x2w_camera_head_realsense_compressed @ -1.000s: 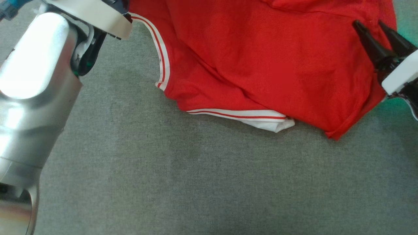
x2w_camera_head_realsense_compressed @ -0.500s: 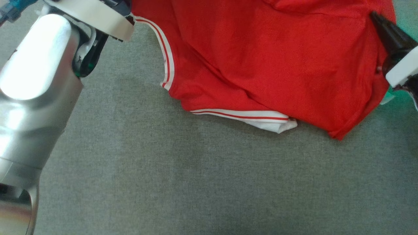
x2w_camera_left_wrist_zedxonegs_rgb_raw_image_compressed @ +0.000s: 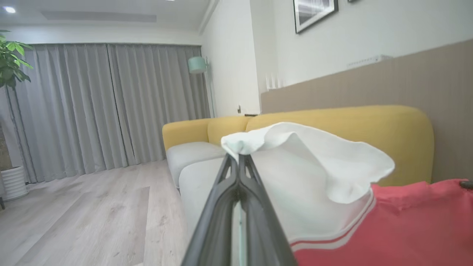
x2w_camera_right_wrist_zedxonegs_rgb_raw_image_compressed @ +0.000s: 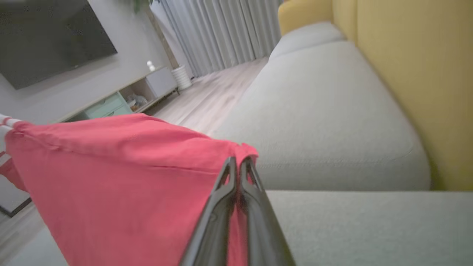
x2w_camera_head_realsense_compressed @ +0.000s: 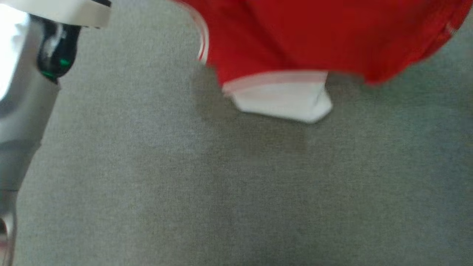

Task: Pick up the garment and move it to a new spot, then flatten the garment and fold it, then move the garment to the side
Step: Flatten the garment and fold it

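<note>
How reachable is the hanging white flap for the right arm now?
Probably not: the right end effector is shut on the garment's red corner, so it isn't free for the white flap.

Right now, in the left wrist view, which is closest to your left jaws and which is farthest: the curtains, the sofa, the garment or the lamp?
1. Garment: pinched and touching, just right of centre.
2. Sofa: behind it, stretching away on the right.
3. Lamp and curtains: both at the far wall, too close to call.
</note>
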